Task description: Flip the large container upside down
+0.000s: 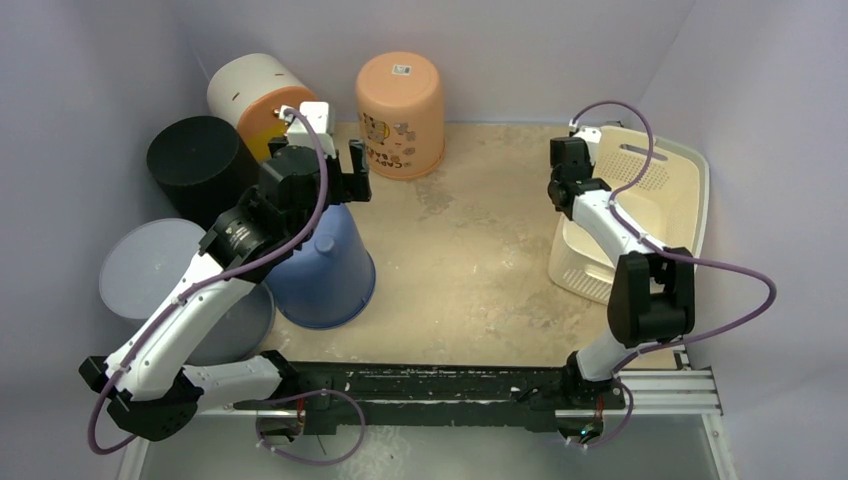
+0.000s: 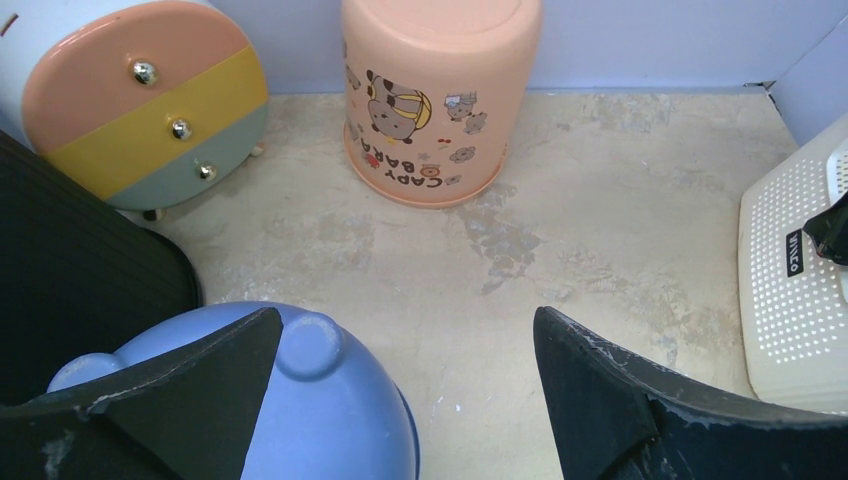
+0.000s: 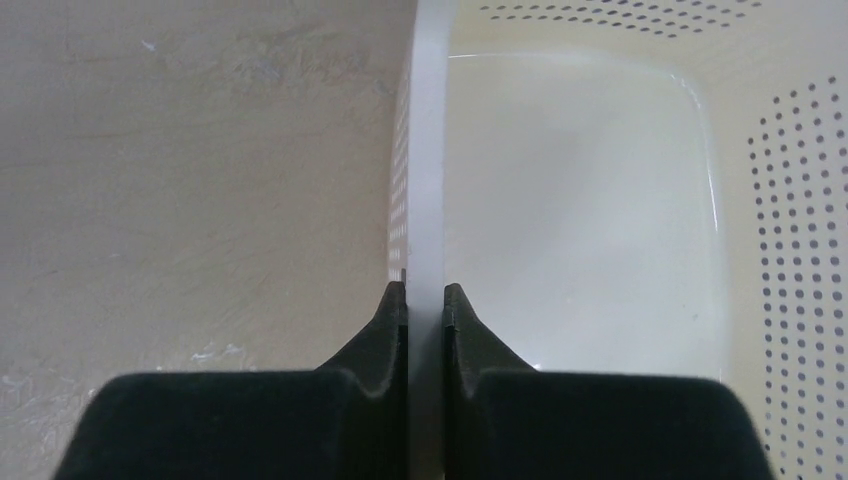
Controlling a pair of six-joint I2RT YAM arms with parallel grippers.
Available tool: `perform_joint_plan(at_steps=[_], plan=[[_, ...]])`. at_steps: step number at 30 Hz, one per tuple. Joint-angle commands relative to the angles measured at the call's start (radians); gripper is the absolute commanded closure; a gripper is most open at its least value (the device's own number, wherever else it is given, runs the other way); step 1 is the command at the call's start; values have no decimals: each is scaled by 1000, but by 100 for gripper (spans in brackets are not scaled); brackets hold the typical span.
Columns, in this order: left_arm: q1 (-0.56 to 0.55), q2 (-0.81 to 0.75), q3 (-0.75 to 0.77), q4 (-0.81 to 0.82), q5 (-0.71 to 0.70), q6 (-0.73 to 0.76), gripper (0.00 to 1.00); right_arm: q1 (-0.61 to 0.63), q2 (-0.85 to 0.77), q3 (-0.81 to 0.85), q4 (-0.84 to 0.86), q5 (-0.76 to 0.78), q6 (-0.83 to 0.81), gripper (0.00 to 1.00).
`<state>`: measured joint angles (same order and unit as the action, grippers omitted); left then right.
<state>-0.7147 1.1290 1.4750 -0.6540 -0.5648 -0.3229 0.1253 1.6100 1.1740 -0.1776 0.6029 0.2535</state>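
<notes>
Left gripper (image 2: 405, 325) fingers wide apart, holding nothing, above inverted blue plastic bucket (image 2: 330, 420). Inverted peach plastic bin (image 2: 440, 80) reads "CAPY BARA", upside down. Beige mottled tabletop (image 1: 470, 260), lilac walls (image 1: 520, 40). Right gripper (image 3: 425, 295) pinches left rim of upright white perforated plastic basket (image 1: 670, 190), table's right edge; basket's small label (image 2: 793, 253) partly readable.
</notes>
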Motion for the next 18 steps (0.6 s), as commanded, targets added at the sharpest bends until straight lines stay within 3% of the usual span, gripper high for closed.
perform_joint_plan(at_steps=[1, 9, 18], plan=[[-2, -39, 4, 23, -31, -14, 7, 2, 21, 10, 7, -55, 35, 100], [-2, -48, 28, 4, -48, -13, 7, 4, -203, 31, 137, -450, 68, 100], [-2, -47, 74, -9, -44, -11, 7, 104, -402, 92, 184, -600, 242, 100]])
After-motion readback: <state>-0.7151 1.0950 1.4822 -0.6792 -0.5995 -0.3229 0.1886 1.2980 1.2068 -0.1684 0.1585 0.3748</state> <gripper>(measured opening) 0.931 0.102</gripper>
